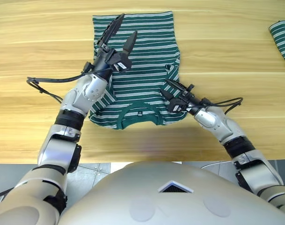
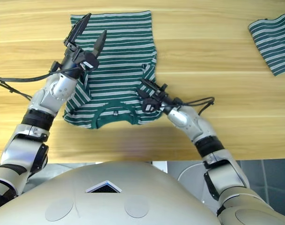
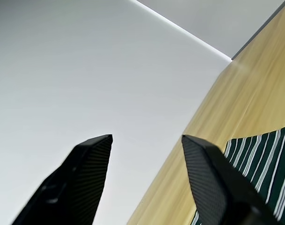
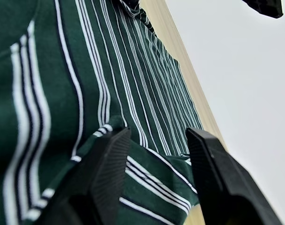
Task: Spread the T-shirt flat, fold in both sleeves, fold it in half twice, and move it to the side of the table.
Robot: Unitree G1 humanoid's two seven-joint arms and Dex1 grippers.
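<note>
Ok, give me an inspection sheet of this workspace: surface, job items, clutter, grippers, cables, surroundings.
Surface: light wooden table, plank grain.
Job's things: green white-striped T-shirt lies flat, both sleeves folded in, collar toward the robot.
Clutter: second green striped cloth at the table's far right edge.
Grippers: left gripper open, raised over the shirt's left side; right gripper open, low at the shirt's right edge.
Cables: black left-wrist cable loops over the table; black right-wrist cable likewise.
Surroundings: grey tiled floor below the table's near edge.
</note>
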